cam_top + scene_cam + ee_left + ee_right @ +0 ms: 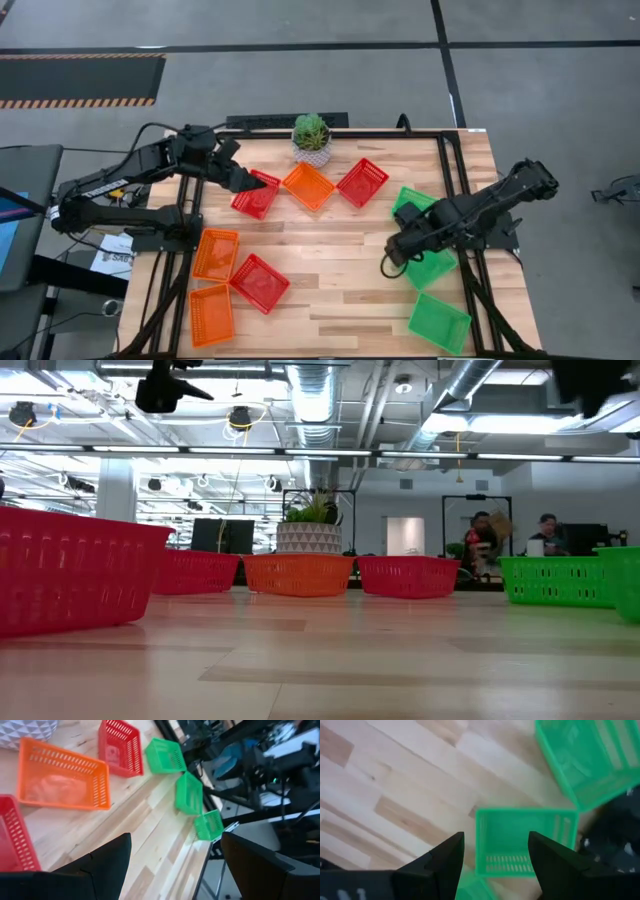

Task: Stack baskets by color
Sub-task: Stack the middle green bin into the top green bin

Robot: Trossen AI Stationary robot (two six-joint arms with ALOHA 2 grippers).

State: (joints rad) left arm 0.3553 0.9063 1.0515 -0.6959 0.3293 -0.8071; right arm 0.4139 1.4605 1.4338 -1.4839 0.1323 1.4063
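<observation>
While both arms hang over the wooden surface [330, 290] in the high view, 9 baskets lie unstacked on it. Near the far edge, by the potted plant [311, 138], sit a red basket [256, 194], an orange basket [308, 186] and a second red basket [362, 182] in a row. At the left edge lie 2 orange baskets [216, 254] [211, 315], with a third red basket [260, 283] beside them. On the right side lie 3 green baskets: a far one [409, 203], a middle one [432, 267] and a near one [439, 323]. The left gripper [243, 181] is over the first red basket; the right gripper [393, 256] is at the middle green basket.

From the low view, baskets stand on the surface with the plant behind the row; people sit far back in the room.

Through the left wrist view, the left fingers [102, 865] stand apart, holding nothing.

Through the right wrist view, the right fingers [445, 860] stand apart over a green basket, gripping nothing.
</observation>
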